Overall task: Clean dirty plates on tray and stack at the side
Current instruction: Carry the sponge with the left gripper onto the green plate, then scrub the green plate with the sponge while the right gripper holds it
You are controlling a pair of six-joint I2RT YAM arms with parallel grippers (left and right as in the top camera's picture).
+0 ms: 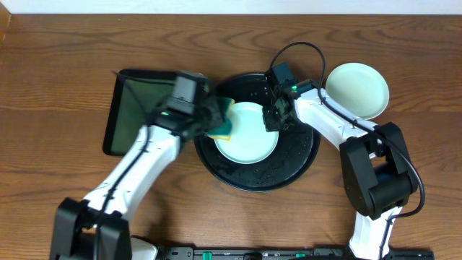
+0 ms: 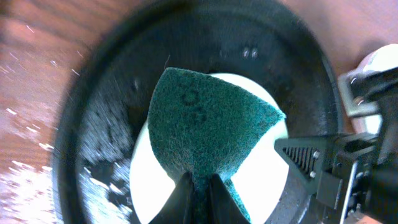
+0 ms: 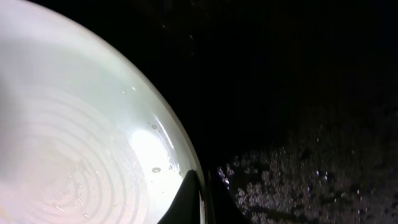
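Note:
A pale mint plate [image 1: 249,133] lies in the large round black tray [image 1: 296,162]. My left gripper [image 1: 216,123] is shut on a green sponge [image 1: 225,124] with a yellow underside, held above the plate's left edge; in the left wrist view the sponge [image 2: 208,124] covers much of the plate [image 2: 264,180], with the jaws [image 2: 199,193] pinching it. My right gripper [image 1: 273,119] is shut on the plate's right rim; the right wrist view shows its fingers [image 3: 198,199] either side of the wet rim [image 3: 168,134]. A second mint plate [image 1: 357,89] sits on the table to the right of the tray.
A rectangular black tray with a dark green floor [image 1: 133,108] lies left of the round tray, under my left arm. The round tray's floor is wet with droplets [image 3: 298,180]. A third, white plate is not in view.

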